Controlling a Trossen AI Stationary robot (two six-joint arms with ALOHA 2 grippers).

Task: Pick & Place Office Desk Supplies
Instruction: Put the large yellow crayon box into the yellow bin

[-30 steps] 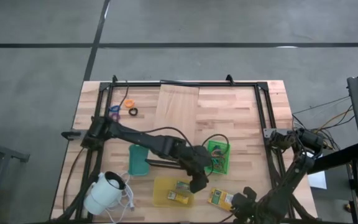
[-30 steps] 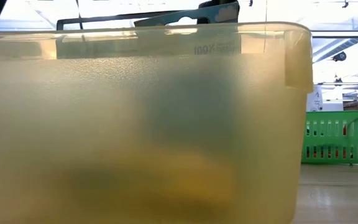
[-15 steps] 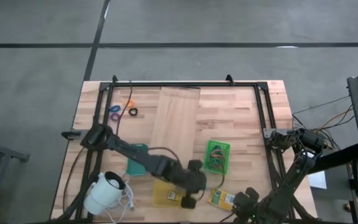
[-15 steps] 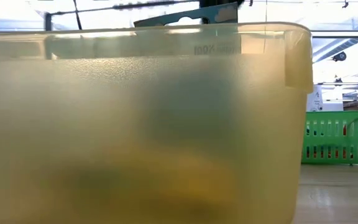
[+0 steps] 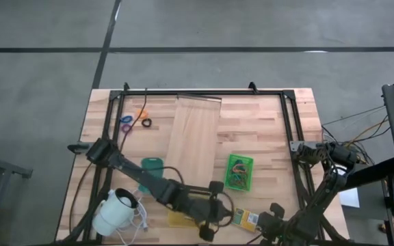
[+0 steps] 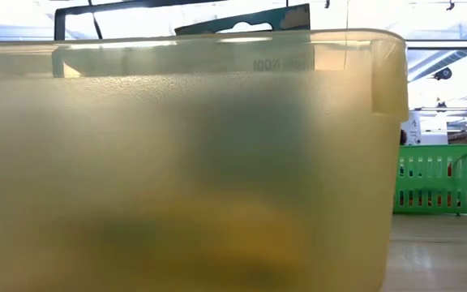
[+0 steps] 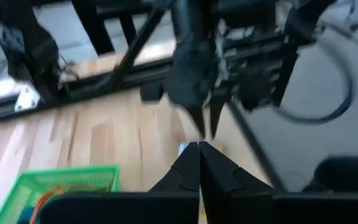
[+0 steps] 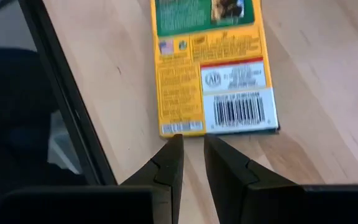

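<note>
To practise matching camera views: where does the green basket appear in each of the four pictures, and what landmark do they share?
High view: the green basket sits right of centre, beside the pale board.
Low view: at the right edge, behind the yellow tub.
Left wrist view: in the lower left corner.
Right wrist view: not in it.
Shared landmark: the wooden table top, seen in all four.

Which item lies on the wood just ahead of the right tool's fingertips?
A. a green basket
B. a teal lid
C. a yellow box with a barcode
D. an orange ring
C: the right wrist view shows the yellow box, barcode toward the camera, flat on the table just beyond the right tool.
</note>
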